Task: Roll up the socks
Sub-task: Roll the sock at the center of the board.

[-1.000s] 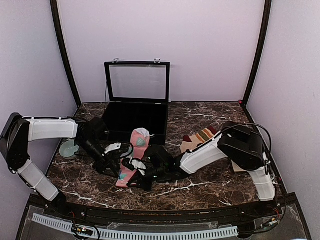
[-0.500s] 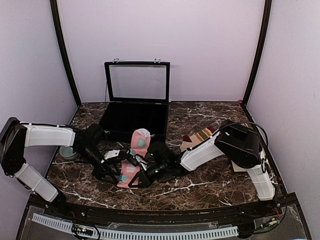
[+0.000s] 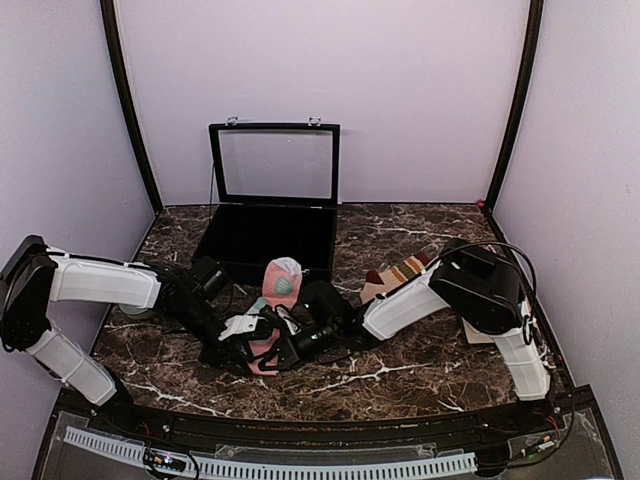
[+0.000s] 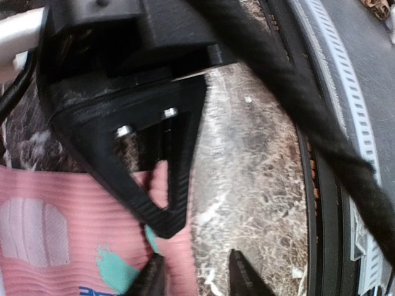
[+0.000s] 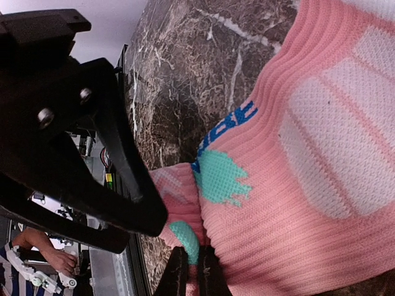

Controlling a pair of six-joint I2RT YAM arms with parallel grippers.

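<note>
Marble counter (image 3: pixel 420 370): pink sock (image 3: pixel 280 282) lies long-axis front-to-back, right claw (image 5: pixel 192 271) pinching its folded near end, left claw (image 4: pixel 196 277) spread alongside

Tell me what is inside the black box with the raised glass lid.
Only dark lining shows inside the black box, and nothing can be seen lying in it. Its front wall hides the near strip of its floor.

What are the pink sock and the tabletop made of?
The pink sock looks like soft, matte knitted fabric: fine ribbed rows of stitches show. The tabletop is smooth-looking dark brown marble pattern with white veins; real stone or a printed surface, I cannot tell.
</note>
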